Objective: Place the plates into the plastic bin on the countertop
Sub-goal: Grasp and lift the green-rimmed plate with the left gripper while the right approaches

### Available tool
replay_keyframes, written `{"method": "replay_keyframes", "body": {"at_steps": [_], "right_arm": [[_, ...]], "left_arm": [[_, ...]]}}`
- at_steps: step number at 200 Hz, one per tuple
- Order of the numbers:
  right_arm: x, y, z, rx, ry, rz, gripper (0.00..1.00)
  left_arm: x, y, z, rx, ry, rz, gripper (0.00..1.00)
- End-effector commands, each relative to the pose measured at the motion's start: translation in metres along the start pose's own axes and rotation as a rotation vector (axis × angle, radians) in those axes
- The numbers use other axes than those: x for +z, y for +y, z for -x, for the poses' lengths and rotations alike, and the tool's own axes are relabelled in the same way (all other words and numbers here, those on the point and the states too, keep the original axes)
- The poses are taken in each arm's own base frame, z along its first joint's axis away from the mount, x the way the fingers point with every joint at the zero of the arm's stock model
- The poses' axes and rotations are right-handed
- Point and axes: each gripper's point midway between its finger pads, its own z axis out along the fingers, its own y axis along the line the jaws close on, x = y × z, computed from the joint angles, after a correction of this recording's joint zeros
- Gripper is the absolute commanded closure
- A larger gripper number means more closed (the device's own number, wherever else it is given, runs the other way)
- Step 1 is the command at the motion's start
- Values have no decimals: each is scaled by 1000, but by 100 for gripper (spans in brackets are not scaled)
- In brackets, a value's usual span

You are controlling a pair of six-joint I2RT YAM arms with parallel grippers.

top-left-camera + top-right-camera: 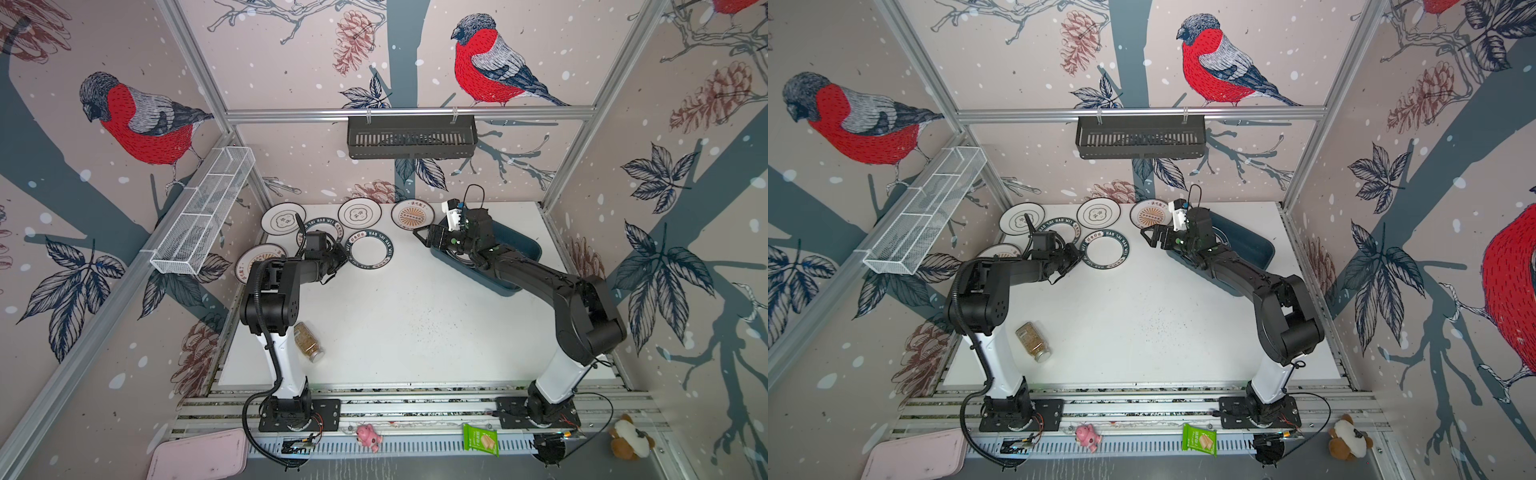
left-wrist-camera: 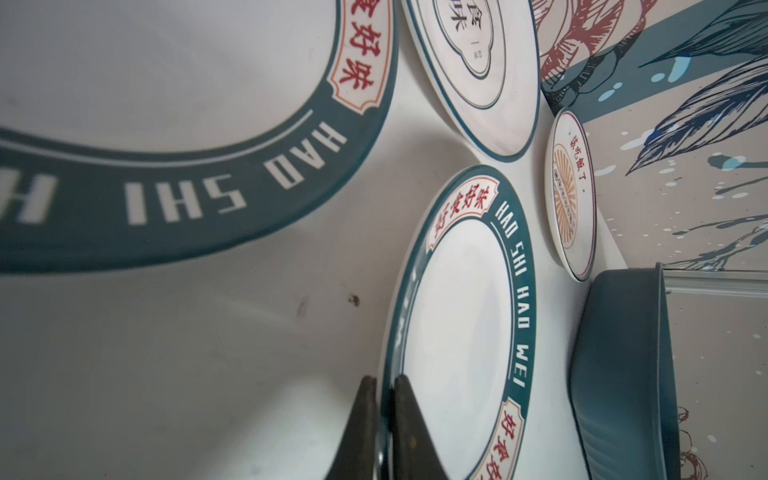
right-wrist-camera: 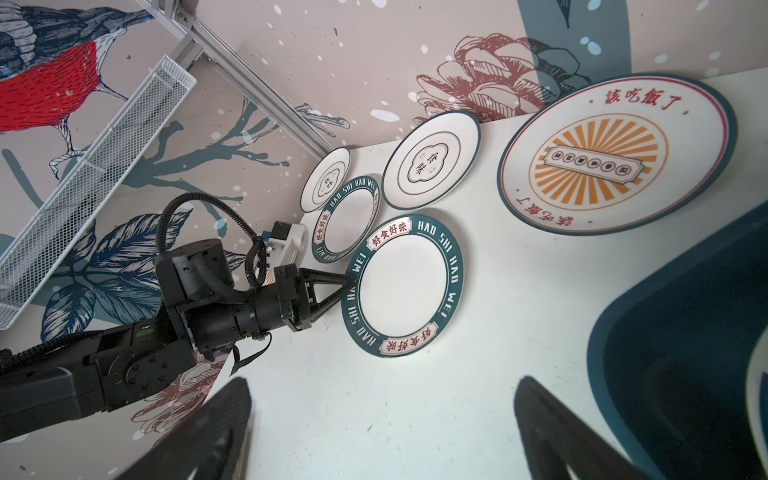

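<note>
Over the countertop (image 1: 415, 324), the left arm (image 1: 291, 270) stretches low, jaws clamped on a green-rimmed plate (image 1: 369, 254); right arm's (image 1: 532, 270) jaws gape.

The table (image 1: 415, 324) is white with faint dark specks. The bin (image 1: 525, 247) at 2 o'clock is dark teal. The green-rim plate (image 1: 370, 254) carries white letters and red signs on cream labels. The sunburst plate (image 1: 411, 216) at 12 o'clock has orange rays; the cloud plates (image 1: 359, 212) are white with thin dark outlines. The walls (image 1: 291, 62) are pale pink with red-breasted birds.
</note>
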Motion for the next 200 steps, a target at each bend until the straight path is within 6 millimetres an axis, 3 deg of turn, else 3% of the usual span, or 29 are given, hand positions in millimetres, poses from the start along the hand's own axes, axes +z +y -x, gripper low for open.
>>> {"method": "replay_keyframes", "body": {"at_steps": [1,69,110,172,200], "right_arm": [[-11,1,8,4,-41,-10,1],[-63,-11,10,22,-129,-85,0],[-88,-14,8,27,-136,-119,1],[-115,-37,4,94,-116,-124,1],[-119,-36,1,99,-105,-94,0]], "left_arm": [[-15,-18,6,19,-31,-50,94],[-80,-61,1,71,-82,-133,99],[-110,-104,-17,166,-83,-187,99],[-128,-188,-60,231,-6,-452,99],[-126,-212,-77,251,33,-516,99]]}}
